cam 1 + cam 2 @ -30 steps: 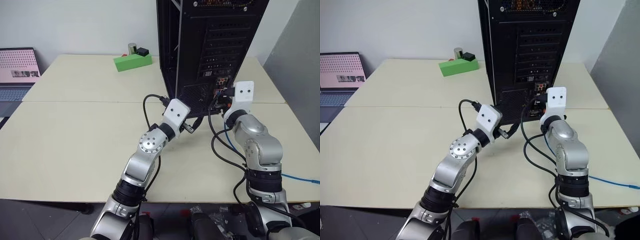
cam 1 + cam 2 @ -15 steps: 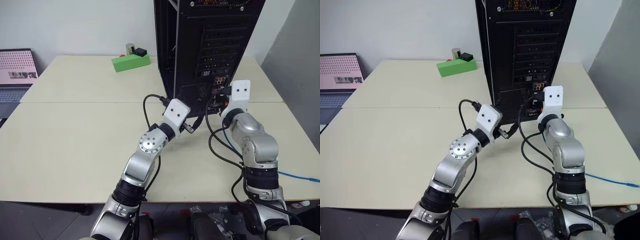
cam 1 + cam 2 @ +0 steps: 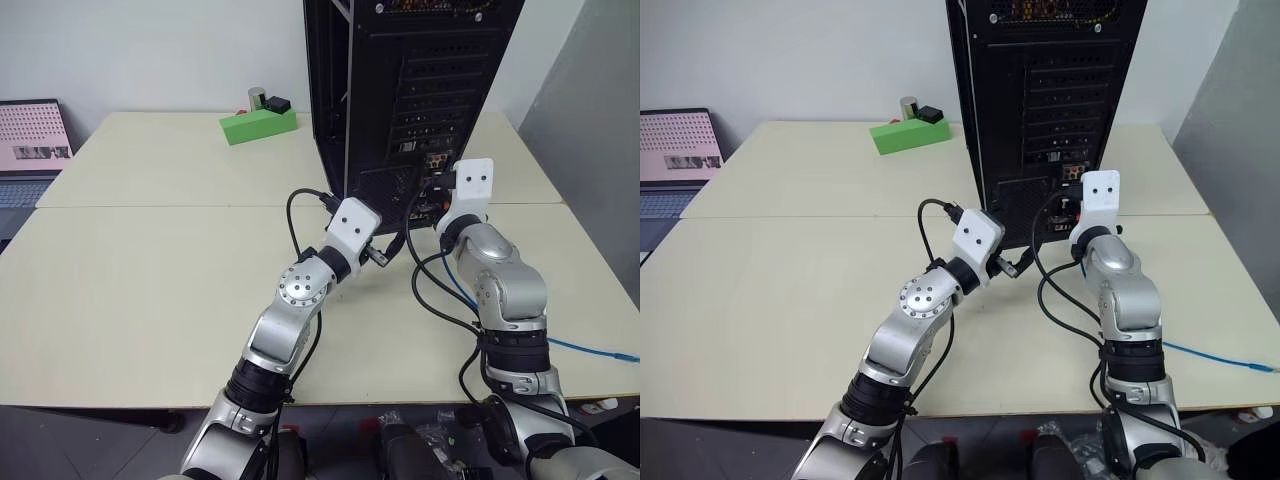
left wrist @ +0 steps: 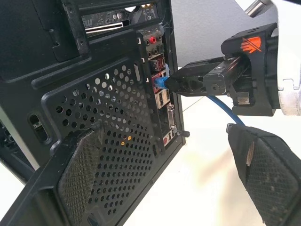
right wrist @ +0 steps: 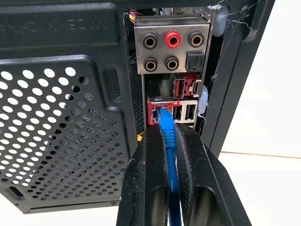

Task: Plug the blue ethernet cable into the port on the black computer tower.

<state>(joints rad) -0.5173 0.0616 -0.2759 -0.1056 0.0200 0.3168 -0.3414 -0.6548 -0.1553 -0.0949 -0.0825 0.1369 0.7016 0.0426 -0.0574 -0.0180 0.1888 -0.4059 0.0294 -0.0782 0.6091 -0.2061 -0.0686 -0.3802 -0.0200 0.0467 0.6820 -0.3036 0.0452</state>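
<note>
Right wrist view puts you right at the back of the black computer tower (image 5: 61,117), where the right gripper (image 5: 170,136) has its two black fingers clenched on the blue ethernet cable (image 5: 170,160). The cord runs up between those fingers, and its plug tip sits at the mouth of the port (image 5: 157,113), a dark socket in the red block of the connector panel (image 5: 171,70); whether it is fully seated I cannot tell. Just beyond the fingertips are the round audio jacks (image 5: 172,41), red and dark, and beside the port a pair of pale USB slots (image 5: 186,113).

From the left wrist view the same grip shows side-on, the right fingers level and pressed up to the panel edge, the cable trailing back from behind them. The left gripper (image 4: 169,174) stands released, its padded fingers (image 4: 263,174) spread wide apart, holding nothing, near the perforated vent grille (image 4: 117,127) low on the tower.

In the head views the cable lies away over the pale surface (image 3: 150,270) behind the right arm toward the edge.
</note>
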